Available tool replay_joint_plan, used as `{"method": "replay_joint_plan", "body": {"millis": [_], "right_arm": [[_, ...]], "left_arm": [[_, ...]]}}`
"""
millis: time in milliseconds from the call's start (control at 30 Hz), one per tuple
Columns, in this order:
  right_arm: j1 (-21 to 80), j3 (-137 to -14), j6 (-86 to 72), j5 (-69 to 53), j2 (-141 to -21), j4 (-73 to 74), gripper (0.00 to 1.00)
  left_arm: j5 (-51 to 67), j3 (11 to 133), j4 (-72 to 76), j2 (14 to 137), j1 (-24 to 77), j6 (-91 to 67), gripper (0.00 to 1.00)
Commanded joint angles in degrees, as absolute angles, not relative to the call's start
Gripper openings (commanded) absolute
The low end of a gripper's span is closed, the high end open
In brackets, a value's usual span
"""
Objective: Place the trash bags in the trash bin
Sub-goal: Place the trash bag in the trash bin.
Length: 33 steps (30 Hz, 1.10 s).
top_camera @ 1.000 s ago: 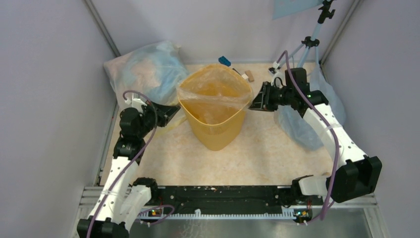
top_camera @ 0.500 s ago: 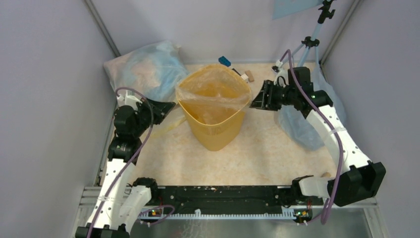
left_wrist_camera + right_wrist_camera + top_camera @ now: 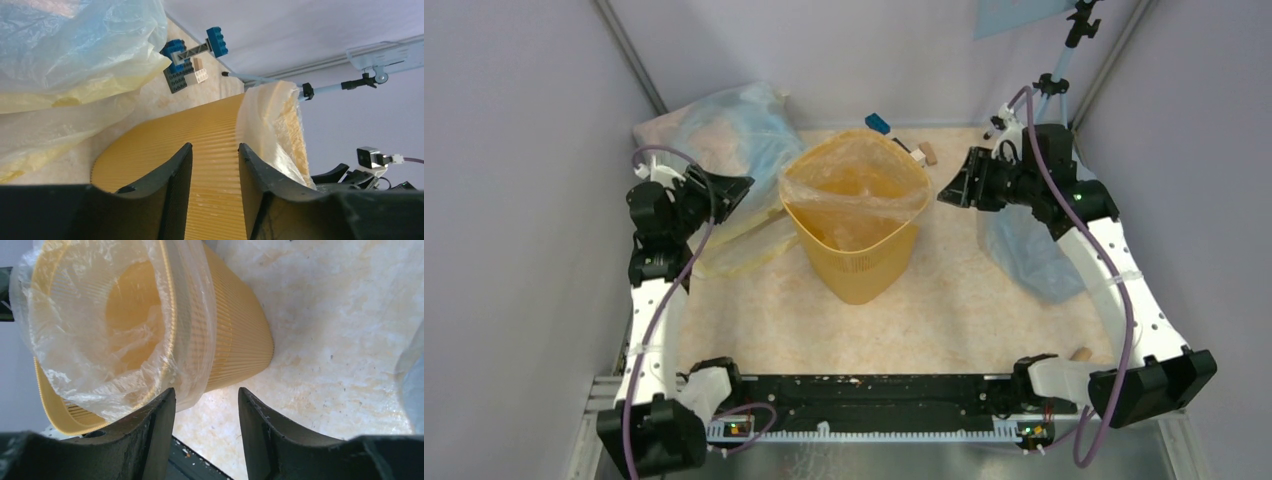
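A loose trash bag [image 3: 742,243] lies flat on the counter [image 3: 984,310] just left of the bin [image 3: 856,262]. Its long axis runs from the bin's left wall out toward my left arm [image 3: 652,320], while a second bag [image 3: 854,185] already lines the bin, folded over its rim. My left jaws hang open and empty just beside the loose film, pointed at the bin's wall, and my right jaws, slightly wider open and empty, sit right of the bin, so I judge the left arm nearer. Bare counter spreads in front of the bin; a big bluish sack [image 3: 724,125] crowds behind it to the left.
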<state>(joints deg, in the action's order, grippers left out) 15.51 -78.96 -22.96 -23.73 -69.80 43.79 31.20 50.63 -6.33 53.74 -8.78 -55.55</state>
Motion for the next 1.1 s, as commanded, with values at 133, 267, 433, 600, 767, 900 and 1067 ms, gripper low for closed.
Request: {"method": "replay_joint_plan", "body": {"millis": [133, 267, 433, 600, 767, 900, 1067], "right_arm": [[10.31, -78.35, -28.32, -31.29, -67.98, 33.86, 0.47], [8.30, -72.15, -35.38, -38.70, -68.17, 24.71, 0.47], [4.95, -62.72, -43.71, -44.87, -65.67, 12.21, 0.44], [4.84, -59.99, -40.78, -45.15, -62.93, 12.97, 0.45], [5.04, -61.13, -34.19, -45.09, -59.36, 16.85, 0.61], [6.32, -61.68, -32.77, -42.83, -57.63, 18.86, 0.66], [6.82, -59.41, -35.97, -44.17, -56.05, 13.98, 0.63]], "left_arm": [[50.58, 52.32, 11.51, 63.40, -11.07, -61.52, 0.65], [51.93, 49.87, 18.10, 65.48, -11.03, -66.28, 0.71], [56.63, 48.40, 25.46, 69.22, -11.06, -72.33, 0.67], [57.69, 47.00, 27.83, 70.63, -11.03, -74.68, 0.67], [57.12, 45.46, 30.51, 70.87, -10.22, -76.62, 0.69], [57.02, 43.85, 35.02, 70.64, -8.98, -79.12, 0.67], [53.35, 38.97, 38.74, 66.63, -8.91, -84.58, 0.61]]}}
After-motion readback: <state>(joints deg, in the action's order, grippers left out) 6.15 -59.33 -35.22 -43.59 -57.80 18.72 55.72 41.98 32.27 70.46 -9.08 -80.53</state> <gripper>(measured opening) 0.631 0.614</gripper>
